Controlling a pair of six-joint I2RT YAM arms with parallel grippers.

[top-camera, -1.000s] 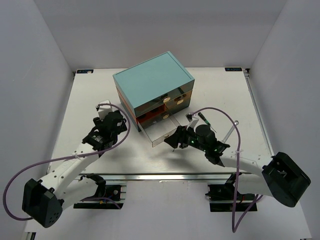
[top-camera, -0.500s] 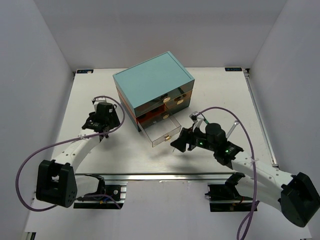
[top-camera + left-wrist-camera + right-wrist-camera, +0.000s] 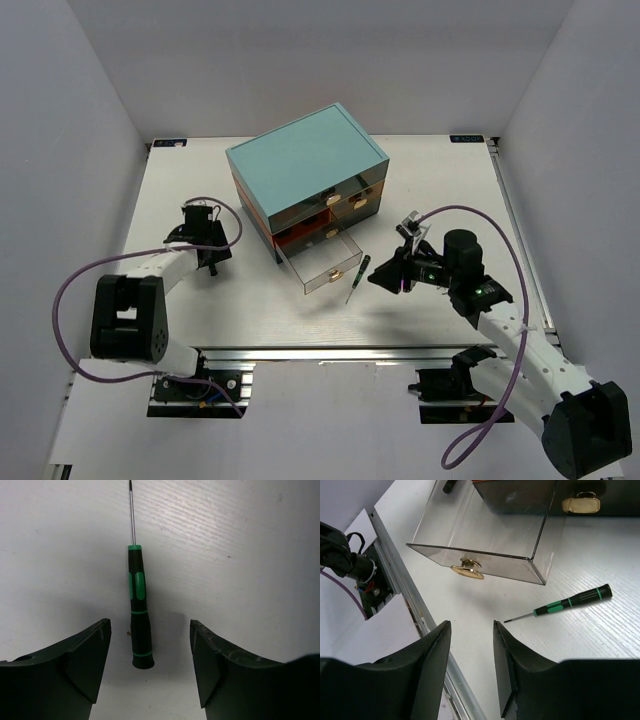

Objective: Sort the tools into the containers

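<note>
Left wrist view: the left end effector (image 3: 149, 630) hangs wide open over the white surface (image 3: 240, 555), holding nothing. A screwdriver (image 3: 138, 605) lies flat with its handle end between the fingers, touching neither. At centre, the teal-topped chest (image 3: 305, 160) has a lower drawer (image 3: 322, 262) pulled out. A second screwdriver (image 3: 355, 277) lies on the surface just right of that drawer. The right end effector (image 3: 388, 277) hovers beside it, parted and empty.

Green-black screwdriver (image 3: 355, 276) lying flat just beside pulled-out clear drawer (image 3: 320, 266); second screwdriver (image 3: 138, 611) flat, well apart
</note>
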